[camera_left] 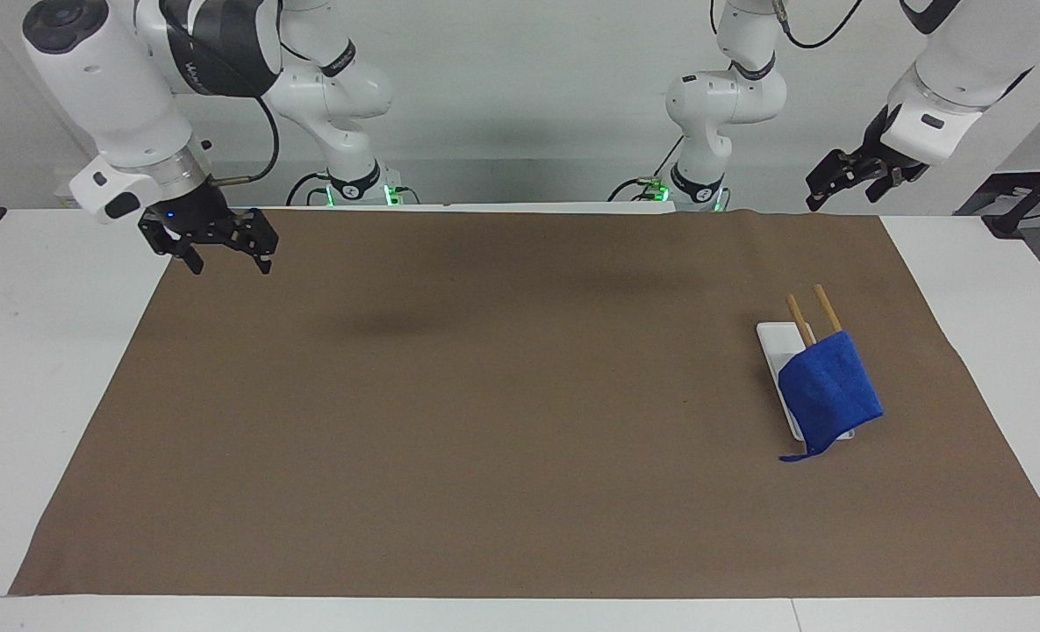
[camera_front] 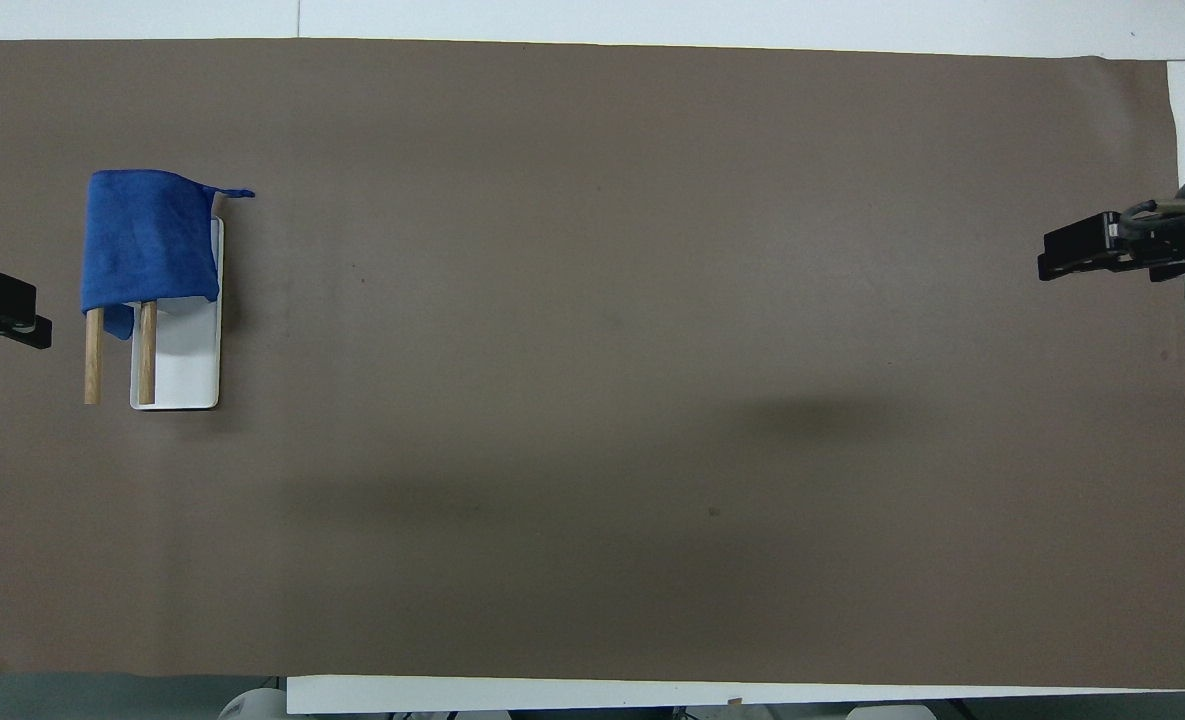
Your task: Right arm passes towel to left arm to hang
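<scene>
Towel (camera_left: 828,391): small bright blue cloth, draped over two wooden rods (camera_left: 814,312) whose bare ends stick out towards the robots, near the left arm's end of the table. A thin blue loop tail hangs from its lower corner, on the side farther from the robots, down to the mat. Nothing grips it.

Rack base (camera_front: 187,370): flat white rectangular plate from which the rods rise; the towel covers the part of it farther from the robots.

Mat (camera_left: 502,421): large brown sheet covering most of the white table (camera_left: 37,351), slightly rumpled along the edge nearest the robots.

Right gripper (camera_left: 225,255): black, with a small blue light on its wrist, raised over the mat's end on the right arm's side. Fingers spread apart, holding nothing (in the overhead view the whole gripper shows at the mat's edge).

Left gripper (camera_left: 842,189): black, on a white wrist, raised over the mat's end on the left arm's side, well apart from the towel. Fingers spread apart, holding nothing.

Arms: both white and jointed, their bases at the robots' edge of the table, with green lights at the feet.
</scene>
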`<state>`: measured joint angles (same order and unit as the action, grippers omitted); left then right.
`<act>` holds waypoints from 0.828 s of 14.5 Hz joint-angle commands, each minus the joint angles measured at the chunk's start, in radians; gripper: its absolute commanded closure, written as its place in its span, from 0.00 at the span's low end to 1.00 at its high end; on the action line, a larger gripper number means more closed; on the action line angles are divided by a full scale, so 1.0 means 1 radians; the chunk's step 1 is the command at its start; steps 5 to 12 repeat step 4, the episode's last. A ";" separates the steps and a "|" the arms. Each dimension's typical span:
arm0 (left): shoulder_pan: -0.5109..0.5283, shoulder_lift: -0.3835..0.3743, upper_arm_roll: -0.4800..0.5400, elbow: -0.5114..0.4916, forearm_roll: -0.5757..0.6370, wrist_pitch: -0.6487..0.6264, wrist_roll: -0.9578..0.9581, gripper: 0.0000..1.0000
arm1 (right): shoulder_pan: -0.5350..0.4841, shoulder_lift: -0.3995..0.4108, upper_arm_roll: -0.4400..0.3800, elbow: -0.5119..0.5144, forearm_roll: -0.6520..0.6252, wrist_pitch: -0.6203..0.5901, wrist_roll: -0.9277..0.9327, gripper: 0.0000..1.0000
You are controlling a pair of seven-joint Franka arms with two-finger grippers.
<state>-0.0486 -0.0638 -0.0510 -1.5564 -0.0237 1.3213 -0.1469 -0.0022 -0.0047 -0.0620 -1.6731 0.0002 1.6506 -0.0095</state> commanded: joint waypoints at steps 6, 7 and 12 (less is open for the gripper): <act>-0.045 0.006 0.034 0.019 -0.001 -0.019 0.032 0.00 | -0.015 -0.011 0.004 -0.007 0.018 -0.012 0.008 0.00; -0.045 0.006 0.034 0.019 -0.001 -0.019 0.032 0.00 | -0.015 -0.011 0.004 -0.007 0.018 -0.012 0.008 0.00; -0.045 0.006 0.034 0.019 -0.001 -0.019 0.032 0.00 | -0.015 -0.011 0.004 -0.007 0.018 -0.012 0.008 0.00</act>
